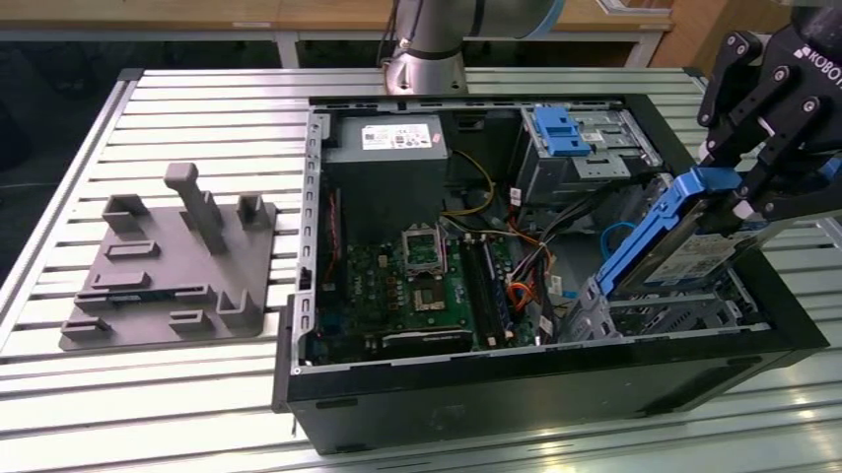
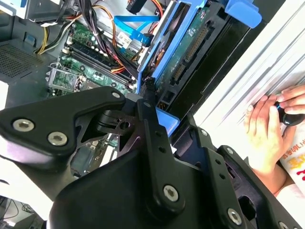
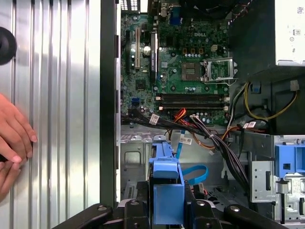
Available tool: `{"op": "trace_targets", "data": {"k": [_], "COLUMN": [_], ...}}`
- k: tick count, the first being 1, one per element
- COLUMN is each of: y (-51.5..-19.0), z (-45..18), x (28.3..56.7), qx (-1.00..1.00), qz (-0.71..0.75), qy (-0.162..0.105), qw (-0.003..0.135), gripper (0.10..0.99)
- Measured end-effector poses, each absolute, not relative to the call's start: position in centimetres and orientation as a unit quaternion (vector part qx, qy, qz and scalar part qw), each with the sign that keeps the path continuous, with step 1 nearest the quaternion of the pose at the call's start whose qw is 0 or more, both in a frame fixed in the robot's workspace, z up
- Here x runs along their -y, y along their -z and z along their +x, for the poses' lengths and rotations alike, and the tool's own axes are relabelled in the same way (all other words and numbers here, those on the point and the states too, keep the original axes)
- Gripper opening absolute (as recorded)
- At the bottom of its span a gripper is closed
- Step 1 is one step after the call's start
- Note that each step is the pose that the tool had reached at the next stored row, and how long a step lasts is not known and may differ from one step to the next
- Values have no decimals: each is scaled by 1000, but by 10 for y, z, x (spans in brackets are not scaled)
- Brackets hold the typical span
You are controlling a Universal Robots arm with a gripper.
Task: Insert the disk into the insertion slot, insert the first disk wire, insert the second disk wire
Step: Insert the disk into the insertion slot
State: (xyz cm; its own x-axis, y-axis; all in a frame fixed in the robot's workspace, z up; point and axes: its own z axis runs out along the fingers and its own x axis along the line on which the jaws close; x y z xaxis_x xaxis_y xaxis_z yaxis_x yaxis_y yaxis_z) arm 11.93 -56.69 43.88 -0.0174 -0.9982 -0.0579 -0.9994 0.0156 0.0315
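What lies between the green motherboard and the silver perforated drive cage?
A loose bundle of black, orange and blue cables, seen in the exterior view.

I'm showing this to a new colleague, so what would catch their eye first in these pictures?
First the black pincer holding a tilted disk in a bright blue frame over the silver drive cage, at the exterior view's right of the open computer case. Then the green motherboard inside the case, and a person's hand on the ribbed table in the second wrist view.
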Motion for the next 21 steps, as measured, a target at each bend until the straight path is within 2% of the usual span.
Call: {"op": "trace_targets", "data": {"k": [7, 21], "y": [-443, -434], "z": [120, 122], "x": [567, 567], "qx": [-714, -714], "qz": [-699, -699], "qy": [-40, -40], "qw": [1, 1], "gripper": [365, 365]}}
